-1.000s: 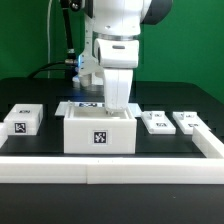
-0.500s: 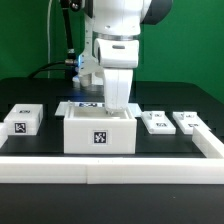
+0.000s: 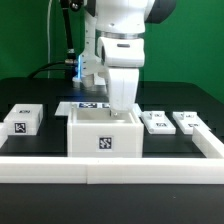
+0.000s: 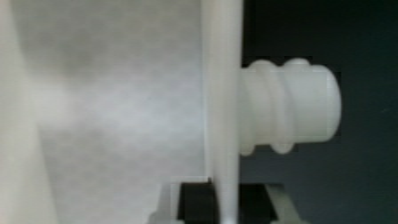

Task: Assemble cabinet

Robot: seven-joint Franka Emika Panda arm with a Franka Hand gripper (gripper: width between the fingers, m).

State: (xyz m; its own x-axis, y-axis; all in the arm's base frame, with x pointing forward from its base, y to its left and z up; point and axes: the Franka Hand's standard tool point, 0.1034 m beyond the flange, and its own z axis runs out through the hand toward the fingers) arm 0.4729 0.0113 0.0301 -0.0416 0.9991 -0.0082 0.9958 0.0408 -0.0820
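The cabinet (image 3: 105, 140), a big white open-topped box with a square tag on its front, stands in the middle of the black table. My gripper (image 3: 122, 108) reaches down into its top at the far right corner. In the wrist view a thin white cabinet wall (image 4: 221, 90) runs between my two dark fingers (image 4: 192, 200), and my gripper (image 4: 224, 205) is closed on it. A ridged white round knob (image 4: 294, 105) sticks out of the wall's outer side.
A small white tagged block (image 3: 24, 120) lies at the exterior view's left. Two more (image 3: 155, 122) (image 3: 187, 121) lie at its right. The marker board (image 3: 88, 106) lies behind the cabinet. A white rail (image 3: 60, 168) borders the front and right side.
The cabinet and my gripper have shifted together a little toward the exterior view's right. The small blocks have not moved.
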